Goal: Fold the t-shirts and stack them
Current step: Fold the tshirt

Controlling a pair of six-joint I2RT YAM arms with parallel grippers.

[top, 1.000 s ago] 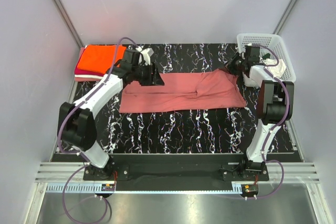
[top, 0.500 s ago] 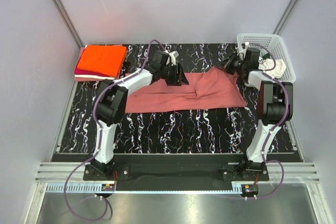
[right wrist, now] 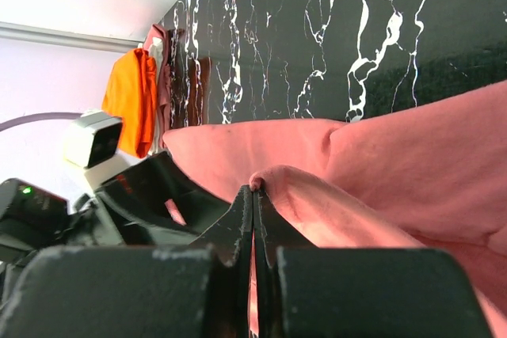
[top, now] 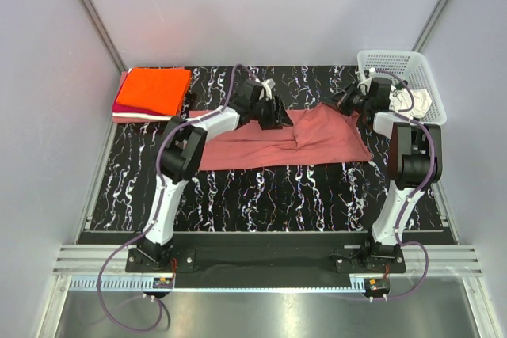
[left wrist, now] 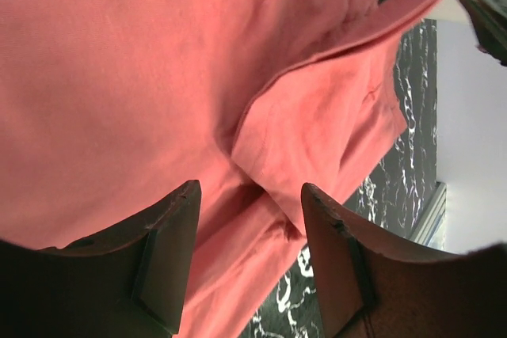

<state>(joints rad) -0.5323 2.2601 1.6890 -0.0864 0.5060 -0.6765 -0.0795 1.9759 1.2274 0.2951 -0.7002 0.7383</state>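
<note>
In the top external view, the rose-red t-shirt (top: 317, 138) is seen spread across the middle of the table (top: 261, 195), with a crease running through its centre. The left gripper (top: 277, 116) is placed over the shirt's far edge, and the right gripper (top: 346, 102) is set at its far right corner, just beside the basket (top: 388, 57). A crumpled white t-shirt (top: 416, 102) is held in the basket. In the far left corner, a folded orange t-shirt (top: 154, 89) is stacked on a magenta t-shirt (top: 120, 107).

In the left wrist view, the left gripper (left wrist: 249, 251) is shown with its fingers (left wrist: 166, 259) spread wide apart and nothing clamped between them; the rose-red t-shirt (left wrist: 119, 77) fills the space beneath. A lifted edge of the cloth is drawn up toward the top right.

In the right wrist view, the right gripper (right wrist: 253, 199) is pressed closed on a pinched fold of the rose-red t-shirt (right wrist: 412, 164), raised off the table (right wrist: 317, 37). The orange t-shirt (right wrist: 131, 100) is visible far behind
</note>
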